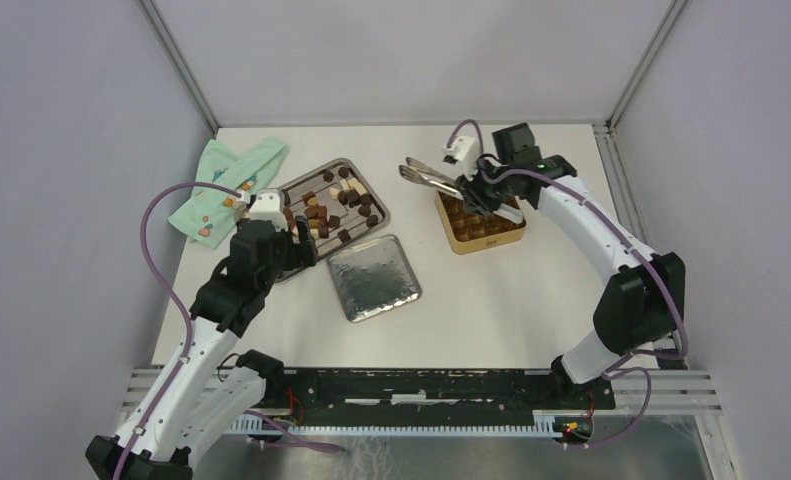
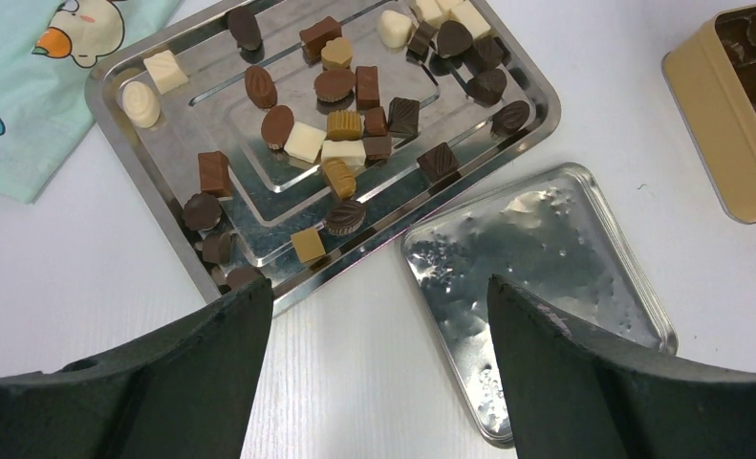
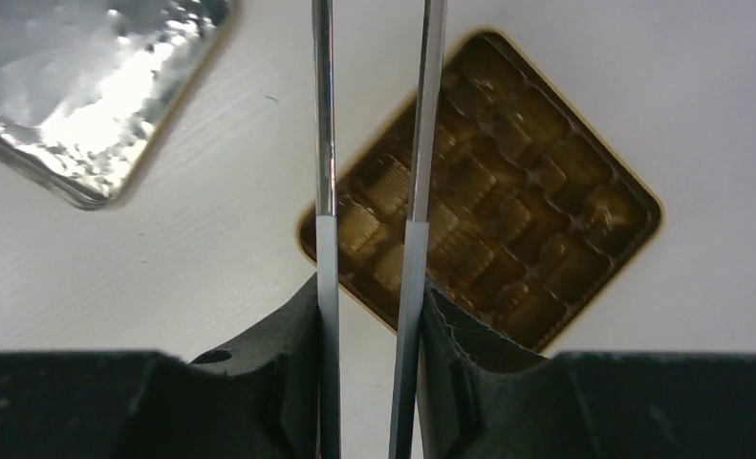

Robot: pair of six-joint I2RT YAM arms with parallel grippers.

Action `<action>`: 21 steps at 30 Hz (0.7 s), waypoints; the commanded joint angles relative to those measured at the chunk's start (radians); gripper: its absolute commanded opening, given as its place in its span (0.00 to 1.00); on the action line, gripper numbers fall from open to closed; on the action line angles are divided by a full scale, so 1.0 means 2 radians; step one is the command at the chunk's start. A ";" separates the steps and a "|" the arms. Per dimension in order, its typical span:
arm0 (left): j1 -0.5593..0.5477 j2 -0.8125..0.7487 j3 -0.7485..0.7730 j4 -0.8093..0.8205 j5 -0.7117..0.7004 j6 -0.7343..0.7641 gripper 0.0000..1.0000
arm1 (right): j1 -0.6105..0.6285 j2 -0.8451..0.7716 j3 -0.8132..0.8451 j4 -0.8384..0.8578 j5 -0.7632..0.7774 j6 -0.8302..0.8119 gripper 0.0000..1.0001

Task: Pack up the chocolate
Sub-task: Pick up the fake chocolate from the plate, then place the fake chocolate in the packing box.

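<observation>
Left gripper [image 2: 378, 296] hangs wide open beside the steel tray [image 2: 163, 182] where the chocolate [image 2: 345, 124] lies unpacked, while the right gripper [image 3: 369, 296] clamps tongs [image 3: 324, 143] over the gold tin [image 2: 727, 153], whose cells look empty.

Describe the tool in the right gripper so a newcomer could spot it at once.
Look to the gold tin on the right side of the table. The right gripper above it is shut on metal tongs, whose two thin silver arms point left: the only long, slender utensil here.
</observation>
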 commanded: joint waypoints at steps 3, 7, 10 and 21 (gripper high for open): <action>0.004 -0.003 0.004 0.023 0.011 0.026 0.88 | -0.087 -0.035 -0.076 0.068 -0.040 0.010 0.17; 0.003 -0.001 0.003 0.023 0.016 0.026 0.88 | -0.118 -0.026 -0.104 0.089 -0.041 0.014 0.18; 0.003 0.001 0.003 0.024 0.017 0.027 0.88 | -0.120 -0.016 -0.101 0.095 -0.034 0.015 0.18; 0.004 0.000 0.003 0.024 0.021 0.028 0.88 | -0.121 0.007 -0.111 0.107 -0.002 0.013 0.24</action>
